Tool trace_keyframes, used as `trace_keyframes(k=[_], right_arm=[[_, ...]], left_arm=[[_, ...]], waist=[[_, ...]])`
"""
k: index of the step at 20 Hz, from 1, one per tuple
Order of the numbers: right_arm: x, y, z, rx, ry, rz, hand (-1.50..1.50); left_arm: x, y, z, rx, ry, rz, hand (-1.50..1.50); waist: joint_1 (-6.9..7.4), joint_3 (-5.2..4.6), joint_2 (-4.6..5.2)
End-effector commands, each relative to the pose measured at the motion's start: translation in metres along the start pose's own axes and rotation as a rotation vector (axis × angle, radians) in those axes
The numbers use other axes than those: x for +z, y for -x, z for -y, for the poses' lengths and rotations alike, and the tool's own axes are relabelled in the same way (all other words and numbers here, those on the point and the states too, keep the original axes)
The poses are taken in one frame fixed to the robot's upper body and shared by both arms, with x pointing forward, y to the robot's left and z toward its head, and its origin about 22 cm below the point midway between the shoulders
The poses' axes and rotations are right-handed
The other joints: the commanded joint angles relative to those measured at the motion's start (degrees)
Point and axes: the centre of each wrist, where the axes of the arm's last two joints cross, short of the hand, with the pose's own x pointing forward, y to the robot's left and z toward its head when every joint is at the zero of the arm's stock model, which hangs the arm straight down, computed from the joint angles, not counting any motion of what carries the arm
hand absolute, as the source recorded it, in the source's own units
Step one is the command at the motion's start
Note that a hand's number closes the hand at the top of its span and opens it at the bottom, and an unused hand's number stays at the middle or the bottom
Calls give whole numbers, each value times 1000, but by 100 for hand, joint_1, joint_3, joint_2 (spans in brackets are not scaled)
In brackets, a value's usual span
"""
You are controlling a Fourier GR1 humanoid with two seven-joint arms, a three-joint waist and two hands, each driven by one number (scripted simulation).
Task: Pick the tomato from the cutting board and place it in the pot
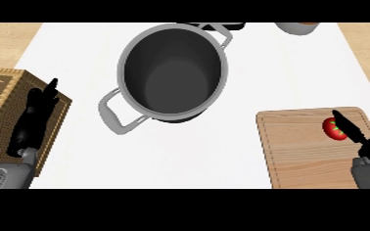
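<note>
**Tomato on board, pot empty, both hands in view**

Your count: 1 tomato (333, 128), 1 cutting board (307, 149), 1 pot (172, 73), 2 hands. No brand, label or writing is readable anywhere.

Tomato sits on the board at approx 4 o'clock in the view, near the board's right edge. It's red, rounded and glossy, w/ a small green stem spot on top. Right hand (352, 129) comes in from 4 o'clock; its straight black fingers lie across the tomato's right side, not curled round it, so hand is apart, nothing clamped.

Board is pale wood w/ visible grain, rectangular w/ rounded corners, and has a groove running inside its rim. It lies flat on the white counter (245, 39).

Pot stands at approx 12 o'clock, well apart from the board. It's round, grey metal w/ a dark inside, and you can see 2 loop handles: one at its 7 o'clock, one at its 1 o'clock. Nothing inside it.

Left hand (33, 120) shows at 9 o'clock, fingers straight and pointing up, resting over a brown woven basket at the counter's left edge.

At top edge, approx 1 o'clock, you get part of a grey bowl-like thing (296, 28), cut off by the frame.
</note>
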Motion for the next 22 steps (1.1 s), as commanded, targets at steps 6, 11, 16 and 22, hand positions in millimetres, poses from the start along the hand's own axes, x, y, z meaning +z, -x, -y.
trace_keyframes(k=[6, 11, 16, 22], right_arm=[[-10, -16, -12, 301, -256, -243, -150], [-8, -90, -22, 399, -444, -337, -150], [0, -169, -14, 500, -465, -401, -150], [16, -177, 3, 529, -491, -462, -150]], left_arm=[[-2, -8, -6, -17, -3, -4, 0], [-2, -8, -9, -11, -6, -23, 0], [1, 14, 1, 6, -10, -51, 0], [12, 5, 5, 22, -36, -67, 0]], waist=[[86, -14, -32], [29, 10, -107], [-168, 32, -104], [-263, 66, -105]])
